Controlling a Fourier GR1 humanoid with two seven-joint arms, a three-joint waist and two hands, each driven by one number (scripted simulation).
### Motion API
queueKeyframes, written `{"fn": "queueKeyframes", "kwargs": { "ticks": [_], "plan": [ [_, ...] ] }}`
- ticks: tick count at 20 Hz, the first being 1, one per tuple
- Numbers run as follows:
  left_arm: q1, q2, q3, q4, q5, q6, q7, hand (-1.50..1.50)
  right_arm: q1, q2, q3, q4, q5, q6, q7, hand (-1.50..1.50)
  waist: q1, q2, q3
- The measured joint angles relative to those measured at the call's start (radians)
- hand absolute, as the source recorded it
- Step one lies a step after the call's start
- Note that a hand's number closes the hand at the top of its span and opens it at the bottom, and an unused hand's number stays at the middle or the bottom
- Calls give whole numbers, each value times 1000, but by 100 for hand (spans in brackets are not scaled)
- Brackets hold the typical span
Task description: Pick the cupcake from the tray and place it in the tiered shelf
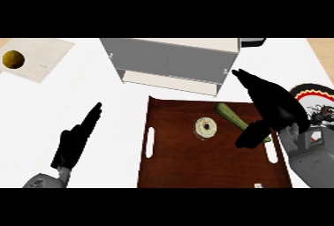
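The cupcake (207,127), pale with a dark centre, sits on the dark brown tray (176,163) a little above its middle. The grey and white tiered shelf (173,62) stands behind the tray at the counter's far side. My right hand (274,106) hovers over the tray's right edge, to the right of the cupcake and apart from it, fingers straight and thumb hanging down, holding nothing. My left hand (77,140) hovers open above the counter to the left of the tray.
A green cucumber-like stick (233,117) lies on the tray right of the cupcake, partly under my right thumb. A pale board (46,57) with a yellow round fruit (13,58) sits at the far left. A patterned plate (318,102) lies at the right edge.
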Motion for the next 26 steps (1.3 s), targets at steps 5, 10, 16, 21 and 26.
{"fn": "queueKeyframes", "kwargs": {
  "ticks": [5, 10, 16, 21, 26],
  "plan": [
    [16, 3, 14, -9, -5, -19, 3, 0, -74, 128, 83, 68, 100, 25, 147, -150, -14, -3, 5],
    [12, -8, 27, 0, -13, -26, 6, 0, -92, 247, 105, 163, 125, 20, 224, -150, -26, -1, 12],
    [11, -18, 44, 6, -20, -32, 16, 0, -82, 340, 122, 228, 159, 7, 271, -150, -34, -2, 14],
    [18, -37, 45, 7, -43, -24, 7, 0, -56, 359, 140, 223, 202, 8, 280, -150, -36, -4, 14],
    [21, -44, 59, 8, -53, -33, -5, 0, -46, 361, 150, 226, 259, 15, 275, -150, -34, -5, 11]
  ]
}}
